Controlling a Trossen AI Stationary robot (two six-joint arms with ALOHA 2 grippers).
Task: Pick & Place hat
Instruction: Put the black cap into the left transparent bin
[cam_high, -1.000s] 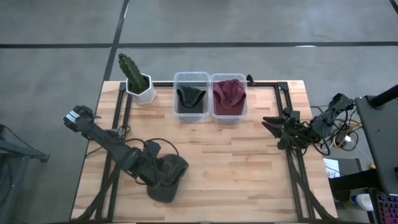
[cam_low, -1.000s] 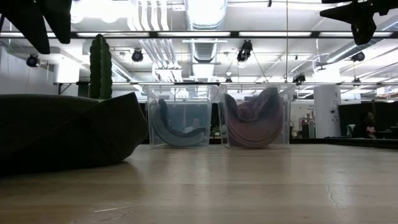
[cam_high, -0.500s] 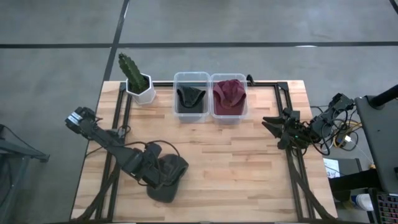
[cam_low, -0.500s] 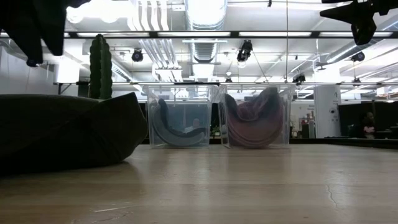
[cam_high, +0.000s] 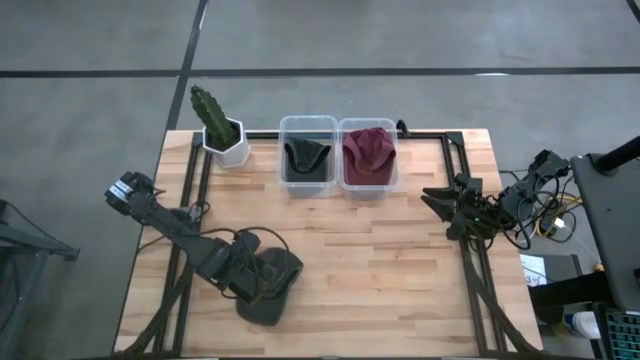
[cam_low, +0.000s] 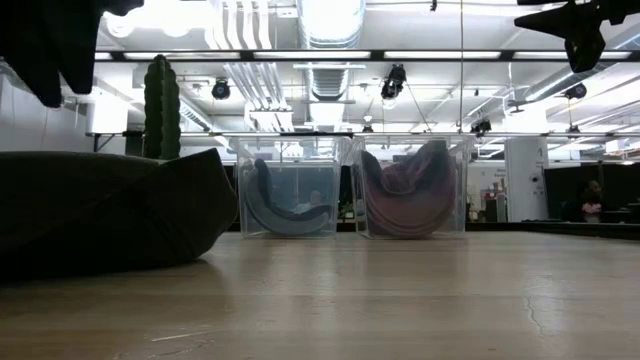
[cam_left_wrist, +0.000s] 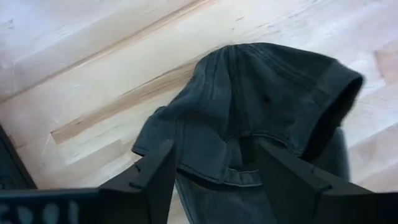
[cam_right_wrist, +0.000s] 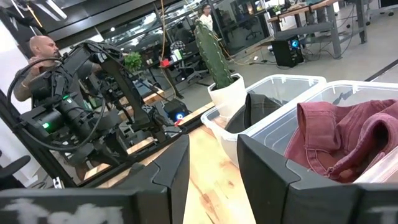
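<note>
We see a wooden table (cam_high: 400, 260) with a black frame, and near its front left lies a dark grey hat (cam_high: 271, 288), crumpled flat on the boards. In the low view that hat (cam_low: 100, 215) fills the left foreground. Over it sits the left gripper (cam_high: 252, 283), reaching in from the table's left edge; in the left wrist view its fingers (cam_left_wrist: 152, 180) stand spread to either side of the hat (cam_left_wrist: 261, 106) and above it, released and grasping nothing. At the right edge of the table the right gripper (cam_high: 440, 200) waits in the air, well apart from the hat, and in the right wrist view we see its fingers (cam_right_wrist: 174, 165) parted with nothing between them. Along the back of the table stand two clear bins side by side and touching: the left bin (cam_high: 307, 165) holds a dark hat (cam_high: 305, 155), the right bin (cam_high: 368, 165) a maroon hat (cam_high: 368, 150). Just left of the bins, at the back left corner, a green cactus (cam_high: 210, 108) stands in a white pot (cam_high: 228, 147). In the right wrist view a person (cam_right_wrist: 40, 53) shows in the room beyond the table.
</note>
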